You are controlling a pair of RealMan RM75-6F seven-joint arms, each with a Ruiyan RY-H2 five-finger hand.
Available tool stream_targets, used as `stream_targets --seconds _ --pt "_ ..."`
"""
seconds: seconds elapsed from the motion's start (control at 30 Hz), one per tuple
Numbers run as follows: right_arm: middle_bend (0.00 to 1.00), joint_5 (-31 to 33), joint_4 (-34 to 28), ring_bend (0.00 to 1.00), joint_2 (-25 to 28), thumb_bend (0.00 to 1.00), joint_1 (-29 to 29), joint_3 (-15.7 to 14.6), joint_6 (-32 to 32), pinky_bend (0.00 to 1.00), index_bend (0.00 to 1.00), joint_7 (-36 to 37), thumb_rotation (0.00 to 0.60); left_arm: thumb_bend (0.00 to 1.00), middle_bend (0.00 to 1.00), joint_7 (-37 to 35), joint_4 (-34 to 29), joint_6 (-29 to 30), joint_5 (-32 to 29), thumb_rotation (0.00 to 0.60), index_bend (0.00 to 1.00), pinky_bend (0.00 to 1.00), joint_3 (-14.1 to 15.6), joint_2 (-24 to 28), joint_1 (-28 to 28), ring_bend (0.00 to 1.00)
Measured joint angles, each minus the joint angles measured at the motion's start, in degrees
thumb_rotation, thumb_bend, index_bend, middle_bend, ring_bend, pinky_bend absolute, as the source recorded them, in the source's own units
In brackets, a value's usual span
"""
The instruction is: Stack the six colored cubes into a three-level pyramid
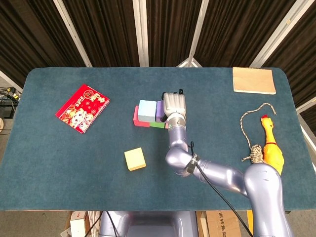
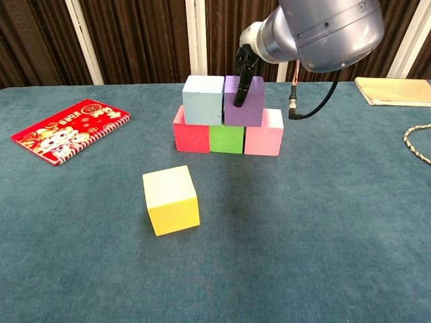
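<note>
A red cube (image 2: 191, 136), a green cube (image 2: 226, 139) and a pink cube (image 2: 263, 140) stand in a row on the table. On top of them sit a light blue cube (image 2: 203, 99) and a purple cube (image 2: 249, 111), side by side. My right hand (image 1: 175, 104) covers the purple cube (image 1: 159, 110) from above and grips it, with one dark finger (image 2: 240, 84) down its front face. A yellow cube (image 2: 171, 200) stands alone, nearer to me and to the left (image 1: 135, 159). My left hand shows in neither view.
A red spiral notebook (image 1: 82, 108) lies at the left. A tan pad (image 1: 254, 80) is at the far right corner. A rope (image 1: 254, 133) and a yellow rubber chicken (image 1: 271, 143) lie along the right edge.
</note>
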Motion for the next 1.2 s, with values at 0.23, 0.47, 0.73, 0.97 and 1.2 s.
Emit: stream_targets --seconds 0.23,0.47,0.73,0.97,1.2 --pt "0.33 -0.6 0.6 0.21 -0.3 0.13 -0.1 0.1 -0.3 0.0 0.31 0.0 0.6 0.32 0.1 0.0 0.1 -0.1 0.0 0.6 0.16 0.0 0.0 0.0 -0.1 0.01" --pt "0.33 -0.1 -0.3 0.21 0.0 0.13 -0.4 0.3 -0.5 0.0 0.31 -0.2 0.6 0.32 0.1 0.0 0.0 0.0 -0.1 0.6 0.16 0.0 -0.1 0.0 0.0 0.01" --pt "0.31 0.0 -1.8 0.21 0.5 0.13 -0.5 0.6 -0.1 0.0 0.3 -0.5 0.6 0.32 0.1 0.1 0.0 -0.1 0.0 0.6 0.16 0.0 0.1 -0.1 -0.1 0.01" --pt "0.3 -0.2 -2.4 0.21 1.1 0.13 -0.6 0.8 1.0 0.0 0.29 -0.5 0.6 0.32 0.1 -0.3 -0.2 0.0 0.0 0.6 0.16 0.0 0.0 0.1 0.1 0.01" --pt "0.3 0.6 -4.8 0.21 2.7 0.13 -1.0 1.3 1.6 0.0 0.29 -1.0 0.6 0.32 0.1 -0.2 -0.3 -0.1 0.2 0.6 0.16 0.0 0.1 0.0 0.0 0.01"
